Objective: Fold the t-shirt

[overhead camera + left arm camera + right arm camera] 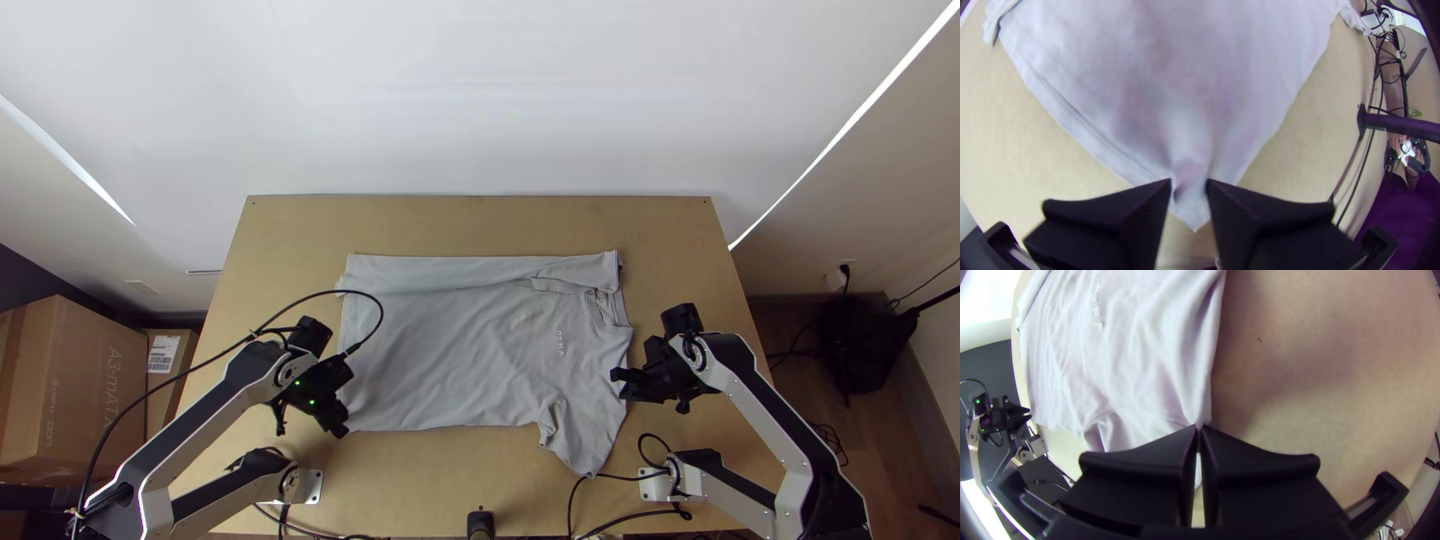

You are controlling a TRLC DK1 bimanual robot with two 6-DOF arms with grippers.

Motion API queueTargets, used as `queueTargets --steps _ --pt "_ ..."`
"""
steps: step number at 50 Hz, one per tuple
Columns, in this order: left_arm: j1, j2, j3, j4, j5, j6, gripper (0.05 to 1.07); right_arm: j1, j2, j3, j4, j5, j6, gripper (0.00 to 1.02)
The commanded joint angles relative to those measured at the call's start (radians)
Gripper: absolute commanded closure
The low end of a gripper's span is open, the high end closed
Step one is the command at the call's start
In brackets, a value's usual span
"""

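The grey t-shirt (470,350) lies spread on the table, a long strip along its far side folded over and one sleeve pointing toward the near edge. At its near left corner is my left gripper (342,428). In the left wrist view, the left gripper (1189,184) pinches bunched cloth of the t-shirt (1125,100), the corner's tip poking out between its fingers. My right gripper (617,384) stands at the shirt's right edge, above the near sleeve. In the right wrist view, the right gripper (1199,429) is shut on the edge of the t-shirt (1135,370), its fingertips almost meeting.
Bare wooden table (480,222) runs beyond the shirt's far edge. Black cables (630,515) lie by the right arm's base, and more cable loops over the left arm. A dark post (481,524) stands at the near edge. Cardboard boxes (75,390) are left of the table.
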State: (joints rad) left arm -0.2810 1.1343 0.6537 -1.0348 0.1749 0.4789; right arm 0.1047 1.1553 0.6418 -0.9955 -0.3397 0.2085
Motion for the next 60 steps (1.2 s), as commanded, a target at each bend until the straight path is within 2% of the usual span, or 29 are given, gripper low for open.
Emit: queueTargets --steps 1,8,18,23,28,35,45,60 --pt "-0.007 -0.008 -0.031 0.035 0.014 0.018 1.05 -0.037 -0.012 -0.005 -0.012 0.004 -0.001 1.0" --pt "0.108 -0.015 -0.028 0.047 0.017 0.079 1.05 -0.132 -0.019 0.012 -0.014 -0.013 -0.026 1.0" --pt "0.347 -0.034 -0.008 -0.004 0.035 0.251 1.05 -0.186 0.035 0.064 -0.023 -0.016 -0.055 1.0" --pt "0.407 -0.044 0.0 -0.028 0.04 0.288 1.05 -0.203 0.066 0.101 -0.055 -0.019 -0.064 1.0" --pt "0.402 -0.08 0.04 -0.068 0.071 0.271 1.05 -0.181 0.069 0.156 -0.084 -0.03 -0.063 1.0" --pt "0.355 -0.09 0.153 -0.068 0.127 0.162 1.05 -0.128 0.099 0.265 -0.106 -0.045 -0.052 1.0" --pt "0.338 0.008 0.33 -0.008 0.169 0.017 1.05 -0.111 0.198 0.4 -0.127 -0.045 -0.05 1.0" --pt "0.381 0.228 0.517 0.09 0.169 -0.028 1.05 -0.12 0.377 0.588 -0.127 -0.044 -0.046 1.0"
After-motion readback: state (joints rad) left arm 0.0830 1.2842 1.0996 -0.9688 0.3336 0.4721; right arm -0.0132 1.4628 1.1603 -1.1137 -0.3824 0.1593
